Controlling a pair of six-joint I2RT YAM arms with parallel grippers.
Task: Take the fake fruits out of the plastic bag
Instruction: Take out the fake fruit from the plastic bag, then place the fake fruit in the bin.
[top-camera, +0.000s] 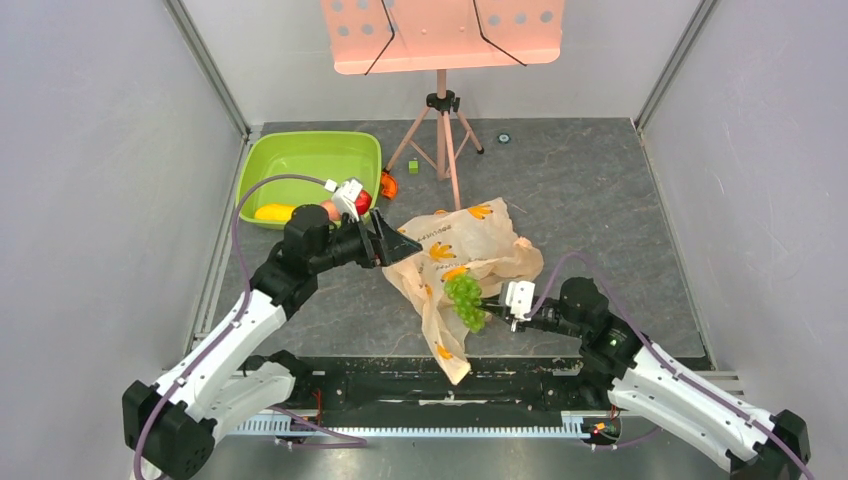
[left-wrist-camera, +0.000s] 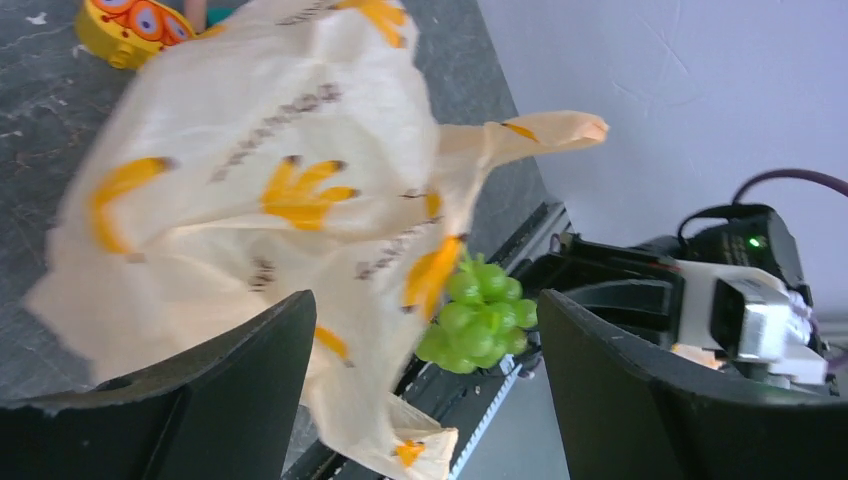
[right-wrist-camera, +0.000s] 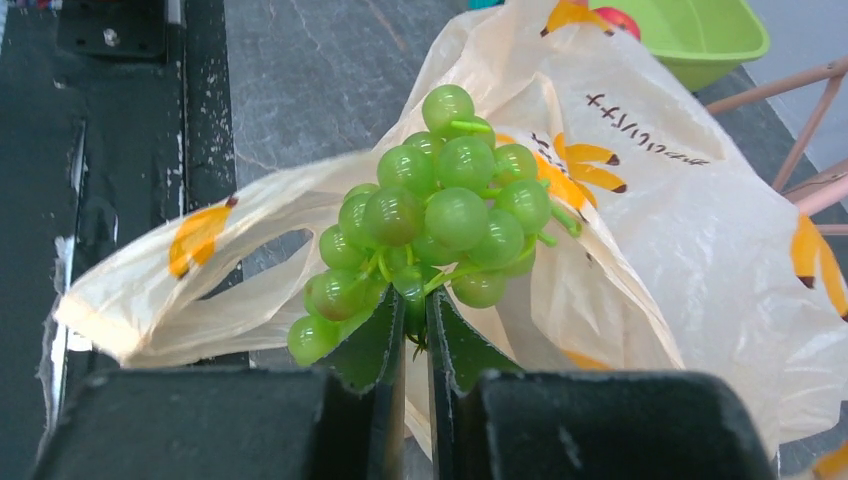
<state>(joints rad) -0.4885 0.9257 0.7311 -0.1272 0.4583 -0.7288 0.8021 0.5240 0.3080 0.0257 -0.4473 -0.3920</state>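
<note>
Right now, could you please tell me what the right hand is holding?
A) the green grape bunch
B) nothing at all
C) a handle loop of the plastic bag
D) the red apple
A: in the right wrist view, the right hand is closed on the base of the green grape bunch, with the plastic bag lying behind it.

Noted thin, crinkled, translucent film on plastic bag | saw smooth, glossy plastic on grape bunch | logged smooth moulded plastic on green tub | found matt, mottled stone-look surface on table
</note>
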